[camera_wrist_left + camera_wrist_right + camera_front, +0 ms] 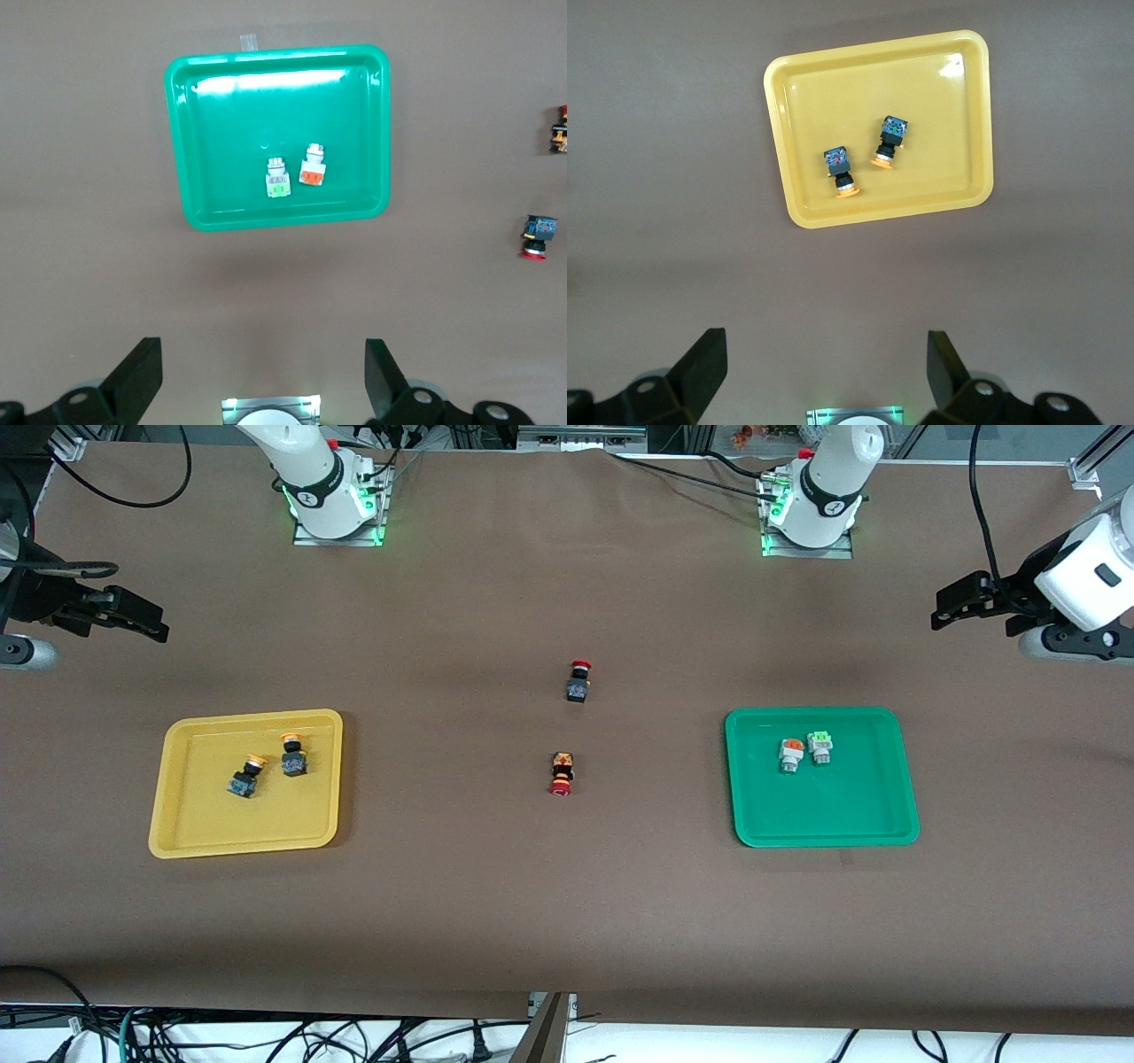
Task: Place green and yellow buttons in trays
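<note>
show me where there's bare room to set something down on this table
Bare cloth lies between the yellow tray and the red buttons, between those and the green tray, and nearer the camera than both trays. Each tray's nearer half is free; its two buttons crowd the farther half.

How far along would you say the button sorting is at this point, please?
Looks finished: two yellow-capped buttons lie in the yellow tray, two white-bodied buttons in the green tray. Left tool and right tool hang open and empty. Nothing left.
</note>
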You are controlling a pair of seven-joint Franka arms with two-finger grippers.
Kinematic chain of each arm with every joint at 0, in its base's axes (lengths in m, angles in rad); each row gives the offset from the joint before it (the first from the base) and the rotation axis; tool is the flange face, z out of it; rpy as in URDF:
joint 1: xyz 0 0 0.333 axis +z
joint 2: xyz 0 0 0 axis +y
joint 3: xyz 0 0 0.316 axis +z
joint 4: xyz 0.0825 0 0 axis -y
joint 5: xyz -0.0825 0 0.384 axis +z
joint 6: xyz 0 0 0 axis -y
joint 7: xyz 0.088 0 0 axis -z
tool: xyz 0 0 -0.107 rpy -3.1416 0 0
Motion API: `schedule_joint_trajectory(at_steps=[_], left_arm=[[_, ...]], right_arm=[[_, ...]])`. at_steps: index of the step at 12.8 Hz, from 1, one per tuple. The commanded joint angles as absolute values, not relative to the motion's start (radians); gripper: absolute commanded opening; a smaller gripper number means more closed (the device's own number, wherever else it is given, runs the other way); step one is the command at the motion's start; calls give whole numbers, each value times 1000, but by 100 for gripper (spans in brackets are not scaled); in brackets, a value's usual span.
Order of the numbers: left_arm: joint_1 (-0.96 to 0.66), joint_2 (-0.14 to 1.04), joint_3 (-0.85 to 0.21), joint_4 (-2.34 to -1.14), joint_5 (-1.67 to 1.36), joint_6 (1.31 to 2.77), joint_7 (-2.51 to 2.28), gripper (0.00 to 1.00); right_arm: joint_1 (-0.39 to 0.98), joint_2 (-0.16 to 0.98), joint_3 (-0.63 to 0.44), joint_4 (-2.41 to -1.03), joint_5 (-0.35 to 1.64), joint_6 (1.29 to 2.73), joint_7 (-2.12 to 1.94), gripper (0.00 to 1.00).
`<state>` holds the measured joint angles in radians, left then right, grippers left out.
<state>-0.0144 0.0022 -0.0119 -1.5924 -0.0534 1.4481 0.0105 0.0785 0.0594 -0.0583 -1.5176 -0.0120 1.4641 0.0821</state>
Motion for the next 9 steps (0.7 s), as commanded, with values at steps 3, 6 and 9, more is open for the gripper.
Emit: schedule_joint_trajectory(at_steps=[3, 6, 9], left_arm=[[-29, 31, -3, -1516, -22, 1437, 9, 100], [-26, 32, 2, -1517, -18, 1434, 8, 100], [-21, 40, 8, -1503, -23, 1437, 5, 100]], right_arm=[[74, 64, -51, -1500, -14, 1459, 94, 100], [74, 64, -51, -1500, -14, 1459, 94, 100], [75, 64, -51, -1500, -14, 1459, 95, 100]])
